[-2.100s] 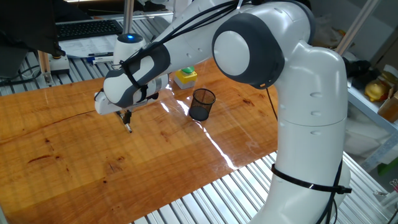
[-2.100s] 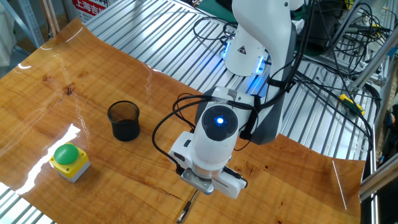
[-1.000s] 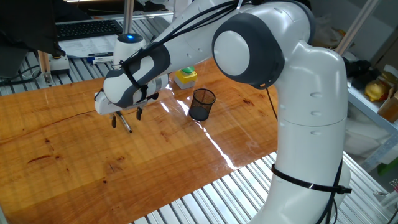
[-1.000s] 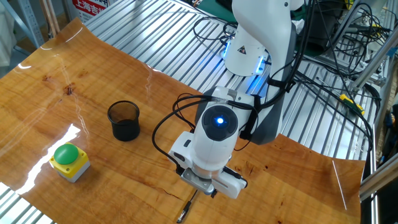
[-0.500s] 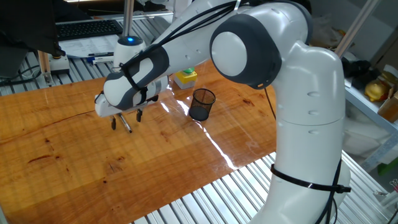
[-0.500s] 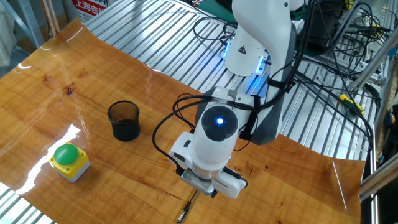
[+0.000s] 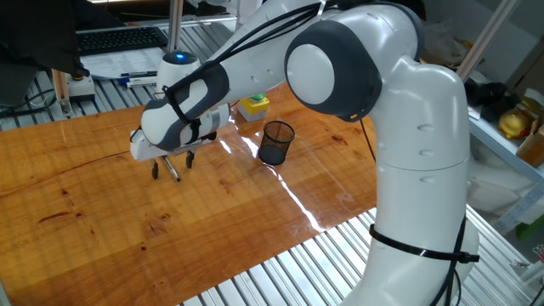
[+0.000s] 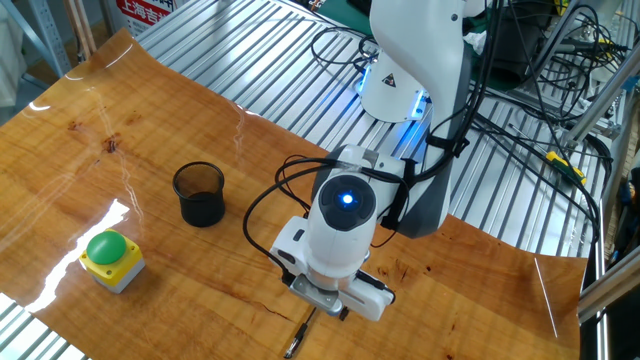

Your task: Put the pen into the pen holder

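The pen (image 7: 173, 171) is a slim dark stick that lies on the wooden table between my two fingers. In the other fixed view its end (image 8: 296, 338) sticks out from under my hand. My gripper (image 7: 172, 165) is open and hangs low over the pen, one finger on each side, not closed on it. In the other fixed view the gripper (image 8: 320, 310) is mostly hidden under the hand. The pen holder (image 7: 275, 143), a black mesh cup, stands upright and empty to the right of the gripper; it also shows in the other fixed view (image 8: 200, 194).
A yellow box with a green button (image 7: 253, 104) stands behind the cup, also seen in the other fixed view (image 8: 110, 258). Metal slats (image 8: 270, 70) surround the wooden board. A keyboard and papers (image 7: 119, 38) lie at the back.
About two seconds ago the fingers were together at the pen; they have since opened. The hand has stayed in place. The pen and the cup have not moved.
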Robot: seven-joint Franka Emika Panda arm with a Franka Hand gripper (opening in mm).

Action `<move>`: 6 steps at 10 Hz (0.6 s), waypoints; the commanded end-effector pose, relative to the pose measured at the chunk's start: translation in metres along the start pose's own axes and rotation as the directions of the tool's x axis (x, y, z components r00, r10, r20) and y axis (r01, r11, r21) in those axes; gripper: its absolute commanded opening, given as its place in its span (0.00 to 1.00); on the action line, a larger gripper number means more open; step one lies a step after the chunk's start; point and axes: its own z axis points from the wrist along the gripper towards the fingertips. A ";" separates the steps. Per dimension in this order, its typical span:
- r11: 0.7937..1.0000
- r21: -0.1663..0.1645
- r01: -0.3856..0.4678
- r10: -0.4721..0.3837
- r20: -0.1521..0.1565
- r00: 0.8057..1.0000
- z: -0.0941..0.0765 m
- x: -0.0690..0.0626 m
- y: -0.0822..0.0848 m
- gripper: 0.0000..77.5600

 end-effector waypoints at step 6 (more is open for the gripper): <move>1.000 0.015 0.002 -0.002 0.002 1.000 -0.003 -0.001 0.001 1.00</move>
